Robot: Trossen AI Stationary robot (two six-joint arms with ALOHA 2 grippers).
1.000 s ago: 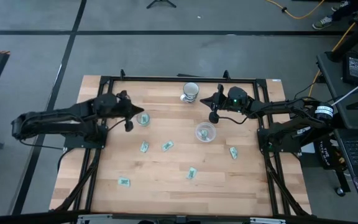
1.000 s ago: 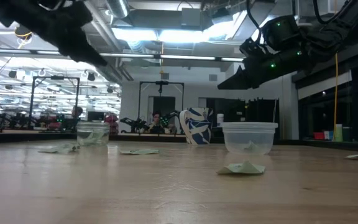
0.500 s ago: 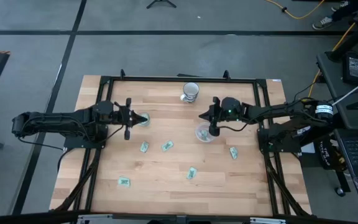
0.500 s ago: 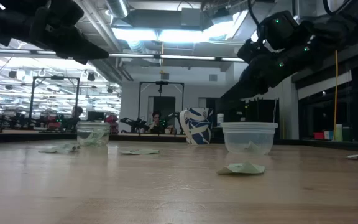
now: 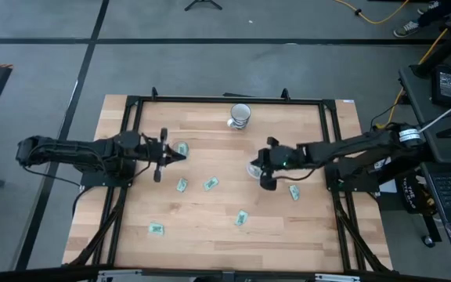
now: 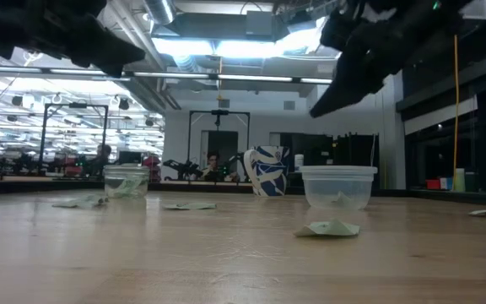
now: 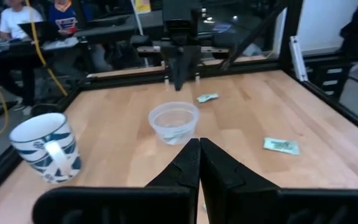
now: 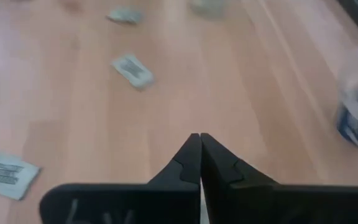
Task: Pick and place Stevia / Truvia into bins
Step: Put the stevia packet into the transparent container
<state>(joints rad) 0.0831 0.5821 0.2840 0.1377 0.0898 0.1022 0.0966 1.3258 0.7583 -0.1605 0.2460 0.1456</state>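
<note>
Several light green and white packets lie flat on the wooden table: point(image 5: 182, 185), point(image 5: 211, 183), point(image 5: 242, 218), point(image 5: 156, 229), point(image 5: 294, 192). The small clear cup point(image 5: 182, 148) stands at the table's left-middle, the wider clear cup point(image 5: 250, 171) at the middle; in the low view each shows something green inside, small cup point(image 6: 126, 181) and wider cup point(image 6: 338, 187). My left gripper point(image 5: 177, 155) hangs shut just beside the small cup, above the table. My right gripper point(image 5: 257, 163) is shut and hovers over the wider cup, pointing toward the table's left. Both wrist views show shut fingers, left gripper point(image 7: 199, 149) and right gripper point(image 8: 199, 146), with nothing between them.
A blue-and-white patterned mug point(image 5: 240, 115) stands near the far edge. A black frame point(image 5: 210, 99) runs around the table. People sit in the room beyond point(image 7: 17, 18). Bare wood lies between the packets toward the near edge.
My right gripper has swung from the far side beside the mug toward the near edge and now stands over the wider cup. My left gripper has shifted a little toward the near edge beside the small cup. Packets and cups have stayed put.
</note>
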